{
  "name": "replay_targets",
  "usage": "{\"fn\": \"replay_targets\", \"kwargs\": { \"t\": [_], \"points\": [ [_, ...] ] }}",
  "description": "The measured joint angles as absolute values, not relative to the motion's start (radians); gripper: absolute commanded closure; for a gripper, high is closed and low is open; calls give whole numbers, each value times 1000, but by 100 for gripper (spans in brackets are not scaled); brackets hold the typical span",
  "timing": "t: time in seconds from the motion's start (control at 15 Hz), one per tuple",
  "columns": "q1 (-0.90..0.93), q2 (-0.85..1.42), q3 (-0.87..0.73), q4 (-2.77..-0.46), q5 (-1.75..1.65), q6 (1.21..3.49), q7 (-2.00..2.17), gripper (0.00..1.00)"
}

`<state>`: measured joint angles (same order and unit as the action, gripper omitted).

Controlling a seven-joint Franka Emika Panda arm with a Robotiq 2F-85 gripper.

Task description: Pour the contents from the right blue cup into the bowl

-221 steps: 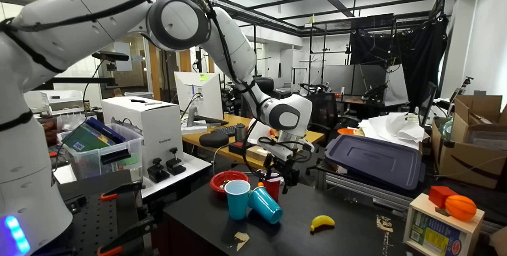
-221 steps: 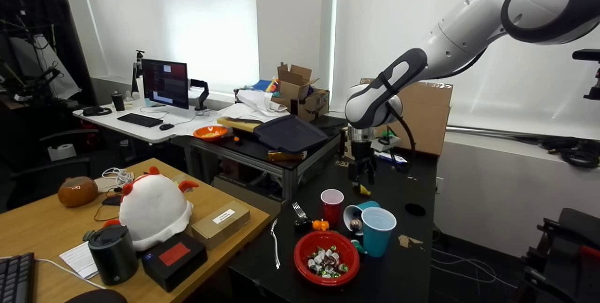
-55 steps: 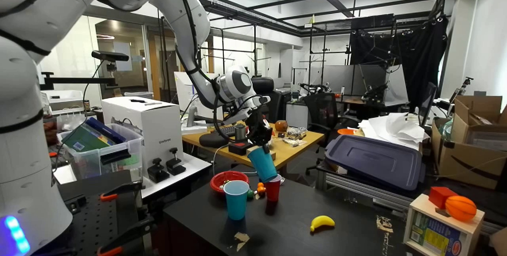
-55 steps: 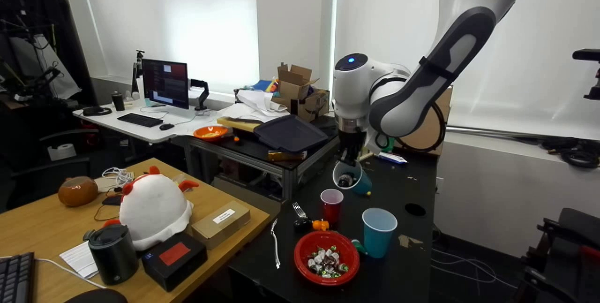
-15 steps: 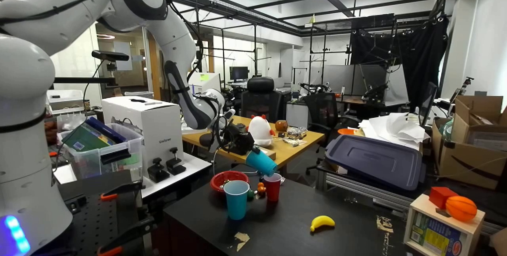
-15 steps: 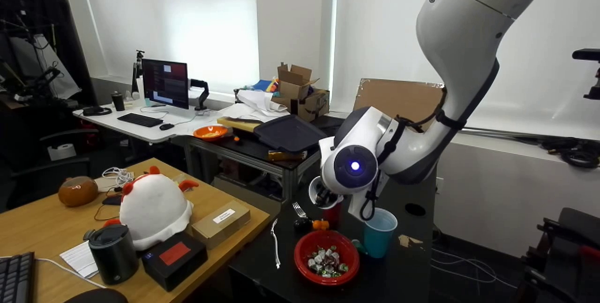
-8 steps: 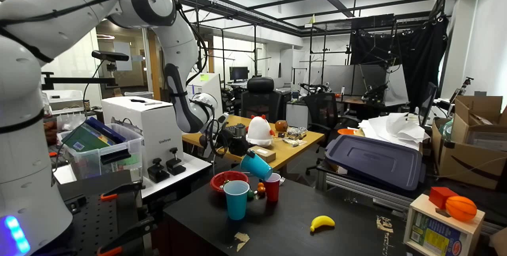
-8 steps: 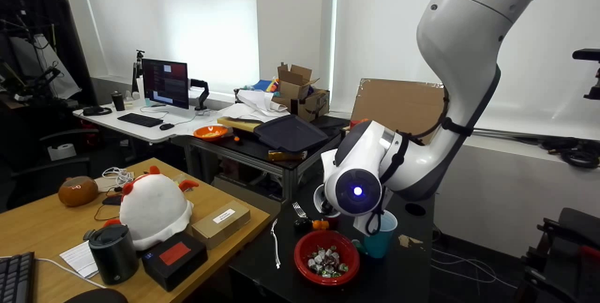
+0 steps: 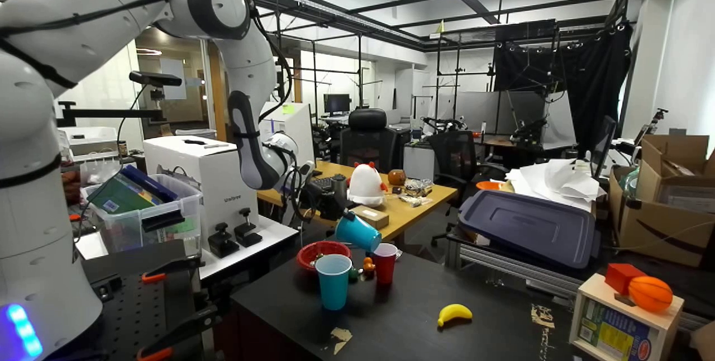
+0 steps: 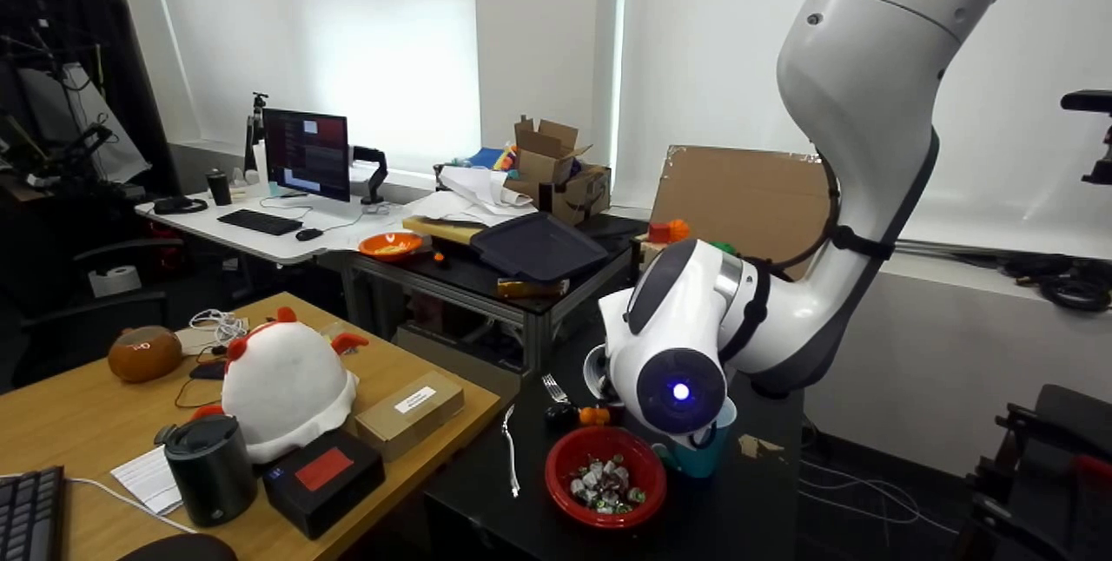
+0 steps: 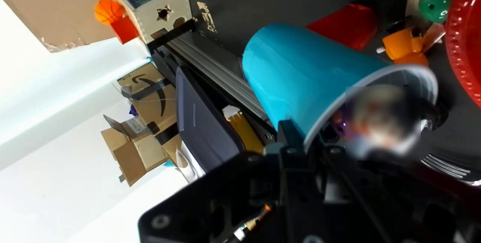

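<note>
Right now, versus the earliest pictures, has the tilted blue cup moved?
Yes. In an exterior view, the tilted blue cup has gone up off the black table and slightly leftward in the picture, judged against the red bowl, which stayed put.

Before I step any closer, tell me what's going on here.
A robot arm has its jaws shut on the rim of a blue cup, which hangs tilted in the air, mouth toward the bowl. The cup's contents show in its mouth, mostly too blurred to name. The bowl holds shiny pieces; the other blue cup stands upright near it. The pour looks close, but not yet done.
</note>
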<state>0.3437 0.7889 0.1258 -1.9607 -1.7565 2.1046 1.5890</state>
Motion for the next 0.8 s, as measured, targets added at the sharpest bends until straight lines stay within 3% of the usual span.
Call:
{"fn": "replay_targets", "kwargs": {
  "t": [0.8],
  "points": [
    [304, 788, 186, -2014, -1818, 2009, 1599, 99]
  ]
}}
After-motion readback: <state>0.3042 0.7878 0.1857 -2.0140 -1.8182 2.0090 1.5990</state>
